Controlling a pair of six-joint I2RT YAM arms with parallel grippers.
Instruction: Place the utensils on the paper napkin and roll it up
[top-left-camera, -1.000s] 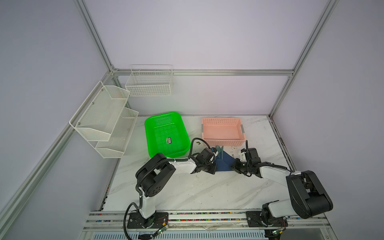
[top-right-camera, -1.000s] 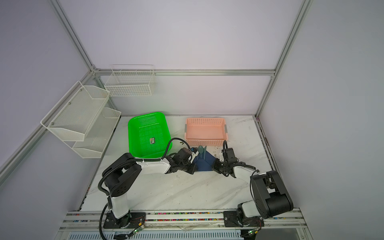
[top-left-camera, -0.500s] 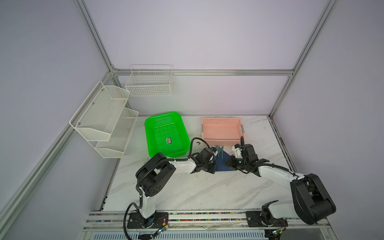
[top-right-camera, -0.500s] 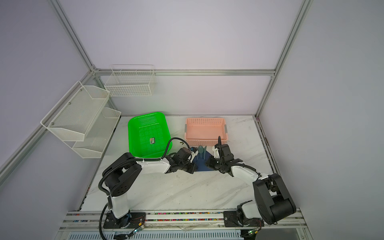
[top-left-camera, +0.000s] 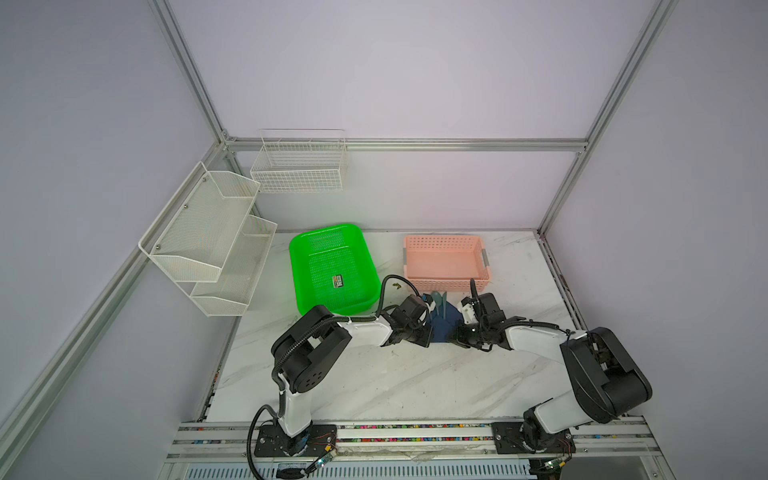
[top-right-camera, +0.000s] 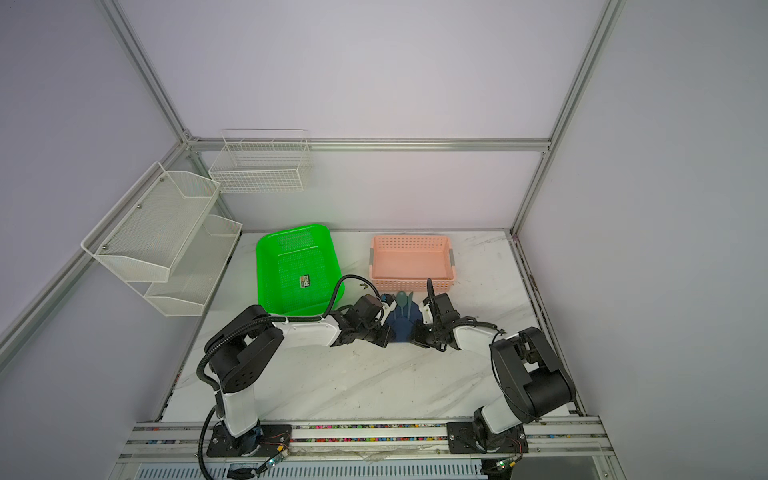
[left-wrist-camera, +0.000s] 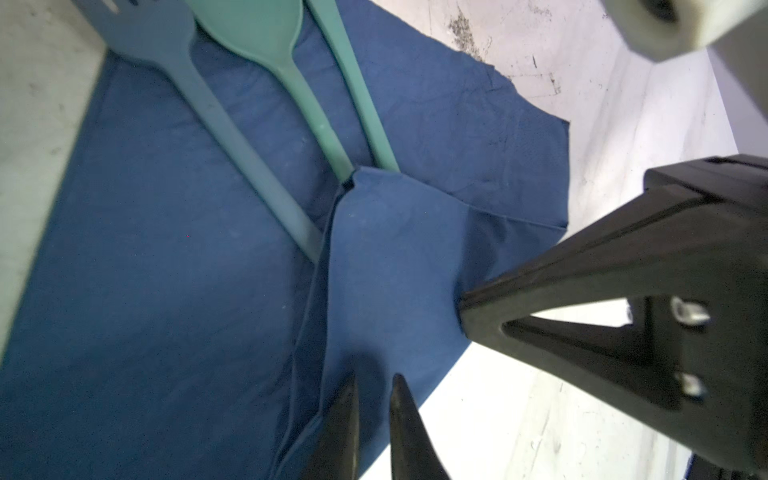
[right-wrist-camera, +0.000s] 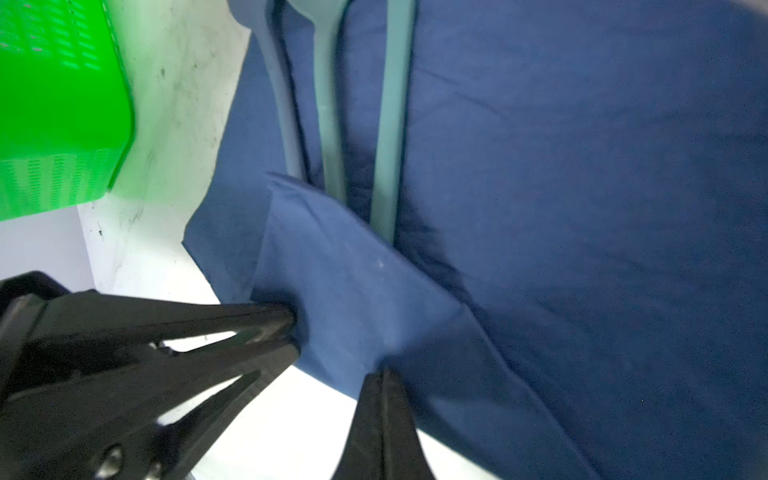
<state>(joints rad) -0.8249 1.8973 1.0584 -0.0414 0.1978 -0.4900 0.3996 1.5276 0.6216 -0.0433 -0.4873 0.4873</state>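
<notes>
Three slim teal-blue plastic utensils (top-right-camera: 402, 300), a fork (left-wrist-camera: 232, 141), a round-bowled spoon (left-wrist-camera: 320, 120) and a third straight handle (left-wrist-camera: 361, 95), lie side by side on the thin dark navy blue paper napkin (left-wrist-camera: 166, 291). The napkin rests on the white marbled tabletop (top-left-camera: 415, 382) between the arms, near the perforated pink plastic basket (top-left-camera: 444, 284). One corner is folded over the handle ends: the left gripper (left-wrist-camera: 376, 386), nearly closed, pinches this flap's edge, and the right gripper (right-wrist-camera: 382, 378), jaws fully together, nips its opposite edge.
</notes>
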